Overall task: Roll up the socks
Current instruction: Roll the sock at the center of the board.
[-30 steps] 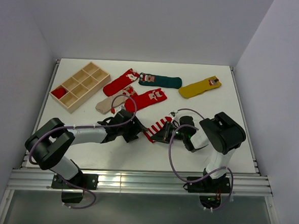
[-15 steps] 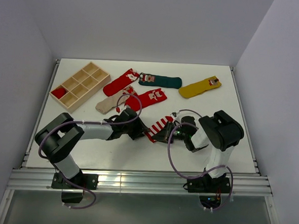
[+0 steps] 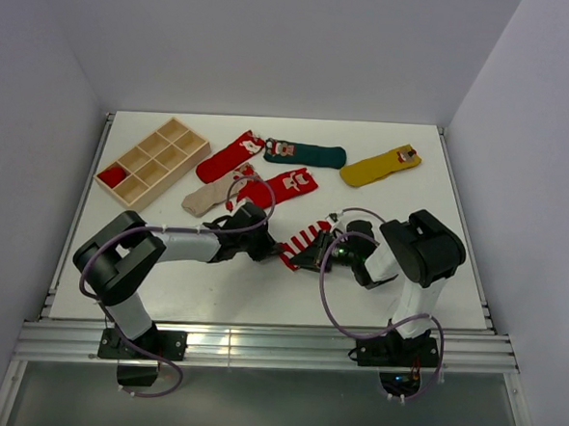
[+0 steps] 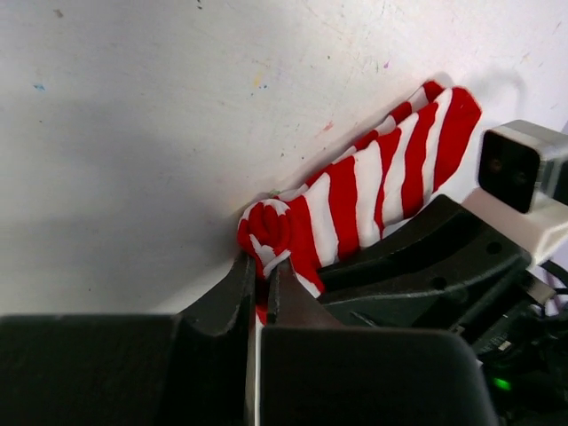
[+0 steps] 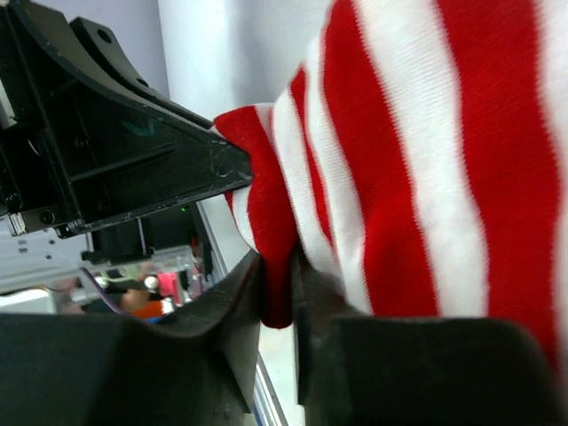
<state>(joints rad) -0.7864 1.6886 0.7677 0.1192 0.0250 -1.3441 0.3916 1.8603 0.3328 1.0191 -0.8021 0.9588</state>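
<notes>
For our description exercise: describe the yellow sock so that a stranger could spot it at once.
Start at the white table and look to its far right corner. There lies the yellow sock, flat and apart, right of the dark green sock. It is the only yellow one.

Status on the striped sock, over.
Left gripper shut on striped sock, at rolled end. Right gripper shut on its edge. Nothing in the way.

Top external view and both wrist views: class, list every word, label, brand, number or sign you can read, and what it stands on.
None can be read in any view.
Patches on the upper red sock, lower red sock, dark green sock and yellow sock: too small to tell whether they bear lettering.
Striped sock: stripes only, no text shows.
</notes>
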